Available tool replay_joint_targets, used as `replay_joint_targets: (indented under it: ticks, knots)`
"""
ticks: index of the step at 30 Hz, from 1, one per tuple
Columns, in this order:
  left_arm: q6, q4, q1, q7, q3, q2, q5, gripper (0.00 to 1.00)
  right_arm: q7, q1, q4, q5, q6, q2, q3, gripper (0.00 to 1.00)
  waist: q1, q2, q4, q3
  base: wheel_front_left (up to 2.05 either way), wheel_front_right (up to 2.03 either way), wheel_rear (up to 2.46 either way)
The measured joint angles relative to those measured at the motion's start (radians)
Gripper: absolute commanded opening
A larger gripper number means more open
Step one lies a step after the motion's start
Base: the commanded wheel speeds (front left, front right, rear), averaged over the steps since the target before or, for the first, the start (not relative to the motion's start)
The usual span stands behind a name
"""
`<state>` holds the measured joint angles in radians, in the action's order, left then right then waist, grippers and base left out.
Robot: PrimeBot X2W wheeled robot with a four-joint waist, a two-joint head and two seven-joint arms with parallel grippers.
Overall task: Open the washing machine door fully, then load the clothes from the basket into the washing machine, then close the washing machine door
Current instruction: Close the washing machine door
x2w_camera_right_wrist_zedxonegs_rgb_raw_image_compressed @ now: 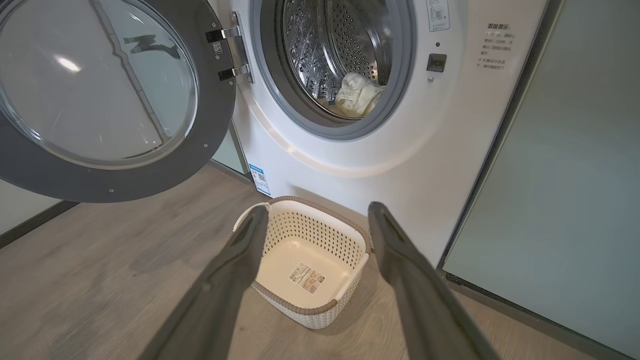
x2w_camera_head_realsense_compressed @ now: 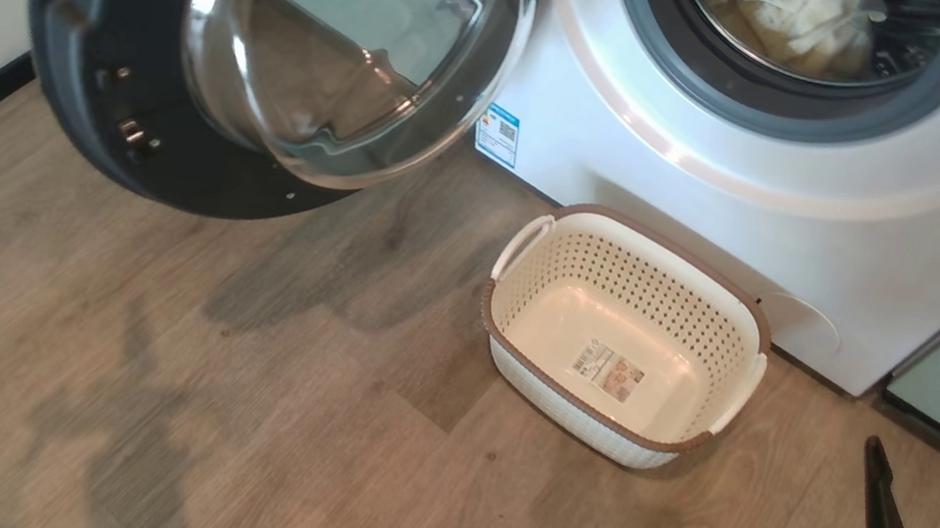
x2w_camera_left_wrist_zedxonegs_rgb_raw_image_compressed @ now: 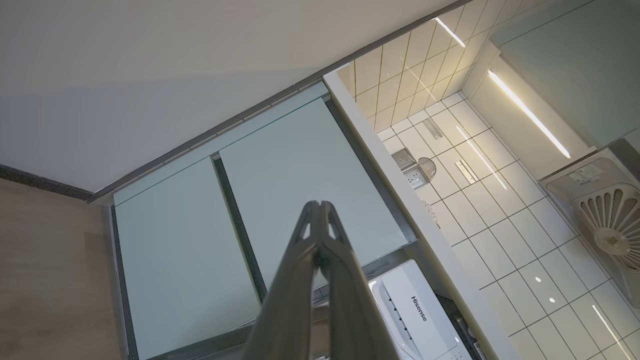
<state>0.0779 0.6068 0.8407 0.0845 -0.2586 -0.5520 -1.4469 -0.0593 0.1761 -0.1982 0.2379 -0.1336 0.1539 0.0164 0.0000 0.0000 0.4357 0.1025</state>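
Basket (x2w_camera_head_realsense_compressed: 641,229) sits empty on the floor and the clothes (x2w_camera_right_wrist_zedxonegs_rgb_raw_image_compressed: 357,95) are in the washing machine (x2w_camera_head_realsense_compressed: 625,166), so closing is what's left. The washing machine door (x2w_camera_head_realsense_compressed: 93,119) hangs wide open at left. Right hand (x2w_camera_right_wrist_zedxonegs_rgb_raw_image_compressed: 319,206) is open and empty near the basket; left hand (x2w_camera_left_wrist_zedxonegs_rgb_raw_image_compressed: 317,205) is closed on nothing. I'd push the rim far from the hinge, follow the arc, and press until it latches. Readable: "Hisense" on a white panel (x2w_camera_left_wrist_zedxonegs_rgb_raw_image_compressed: 419,309). The basket label (x2w_camera_head_realsense_compressed: 607,372) and sticker (x2w_camera_head_realsense_compressed: 497,135) are too small to read.

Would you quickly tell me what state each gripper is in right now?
Left gripper: closed, holding nothing.
Right gripper: open, holding nothing.
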Motion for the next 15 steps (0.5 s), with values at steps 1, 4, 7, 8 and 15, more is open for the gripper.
replay_joint_targets:
  ticks: [1,4,7,8,15]
  knots:
    - [0.005,0.022,0.0,0.009,-0.007,0.0,-0.01,0.0,-0.003,0.0,-0.003,0.0,0.0,0.002,-0.001,1.0,0.0,0.0,-0.007,0.003,0.0,0.0,0.0]
    - [0.014,0.07,0.0,0.024,-0.03,0.006,-0.042,0.0,-0.013,-0.001,-0.012,0.0,0.0,0.008,-0.001,1.0,0.0,0.0,-0.025,0.014,0.0,0.0,0.0]
    - [0.025,0.094,-0.001,0.027,-0.037,0.01,-0.054,0.0,-0.023,-0.001,-0.016,0.003,0.0,0.018,-0.001,1.0,0.0,0.0,-0.036,0.022,0.0,0.0,0.0]
    - [0.026,0.102,-0.001,0.031,-0.039,0.012,-0.06,0.0,-0.031,-0.001,-0.021,0.005,0.0,0.023,0.0,1.0,0.0,0.0,-0.041,0.027,0.0,0.0,0.0]
    - [0.035,0.134,-0.003,0.039,-0.061,0.027,-0.077,0.0,-0.06,-0.018,-0.049,0.008,0.0,0.046,0.009,1.0,0.0001,0.0,-0.069,0.068,0.0,0.0,0.0]
